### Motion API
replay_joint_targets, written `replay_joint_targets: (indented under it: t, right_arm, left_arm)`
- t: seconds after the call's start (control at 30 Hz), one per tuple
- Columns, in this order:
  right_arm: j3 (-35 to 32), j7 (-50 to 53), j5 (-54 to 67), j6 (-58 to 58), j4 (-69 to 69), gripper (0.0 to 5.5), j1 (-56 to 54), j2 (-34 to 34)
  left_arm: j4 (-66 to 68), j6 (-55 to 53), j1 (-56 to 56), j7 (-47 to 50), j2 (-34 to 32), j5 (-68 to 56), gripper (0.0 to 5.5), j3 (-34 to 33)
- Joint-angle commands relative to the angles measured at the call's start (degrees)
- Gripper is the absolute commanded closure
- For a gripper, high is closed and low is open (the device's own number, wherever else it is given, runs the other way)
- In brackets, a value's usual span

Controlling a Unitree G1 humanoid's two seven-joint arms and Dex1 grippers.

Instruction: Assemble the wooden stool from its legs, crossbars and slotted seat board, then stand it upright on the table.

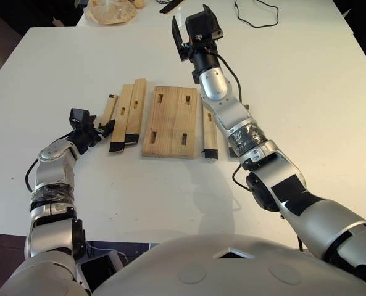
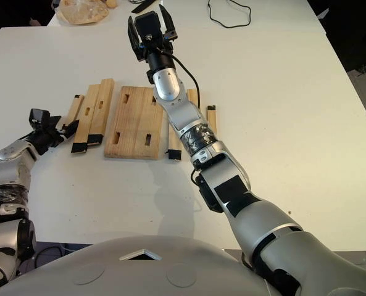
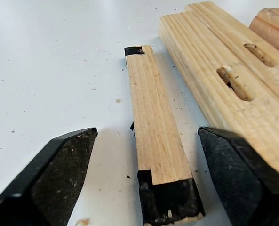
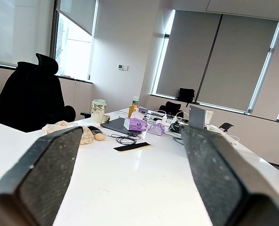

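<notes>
The slotted seat board lies flat mid-table. To its left lie a thin crossbar with black-taped ends and two slotted legs. Two more wooden pieces lie on the board's right, partly under my right arm. My left gripper sits low at the crossbar's near end. In the left wrist view it is open, its fingers on either side of the crossbar without touching it. My right gripper is raised above the table beyond the board, open and empty, its pads facing the room.
At the table's far edge lie a black cable, a clear bag of food and a black strip. The white table is bare on the right and in front of the board.
</notes>
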State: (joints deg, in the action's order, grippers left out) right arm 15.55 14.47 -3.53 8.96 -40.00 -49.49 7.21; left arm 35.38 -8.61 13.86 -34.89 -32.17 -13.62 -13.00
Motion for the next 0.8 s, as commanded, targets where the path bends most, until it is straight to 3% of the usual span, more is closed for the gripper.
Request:
replay_joint_targets:
  t: [0.03,0.4,0.63,0.8]
  right_arm:
    - [-0.32,0.38,-0.55,0.25,-0.65,1.7,-1.14,7.01]
    - [-2.14,1.65,0.63,0.81,-2.11,1.7,-2.01,6.82]
    - [-7.03,2.38,4.08,1.49,-2.7,1.7,-1.83,6.47]
    - [-10.32,-0.14,8.29,-0.65,1.49,1.7,0.47,5.21]
  left_arm:
    - [2.91,-4.1,-1.41,2.79,0.85,2.87,1.62,2.14]
    - [7.09,-4.78,2.36,5.84,0.96,3.38,3.18,3.55]
    - [8.23,-4.93,4.09,4.37,1.43,2.84,4.17,4.23]
    - [7.49,-4.09,5.71,5.83,1.88,1.42,4.19,2.44]
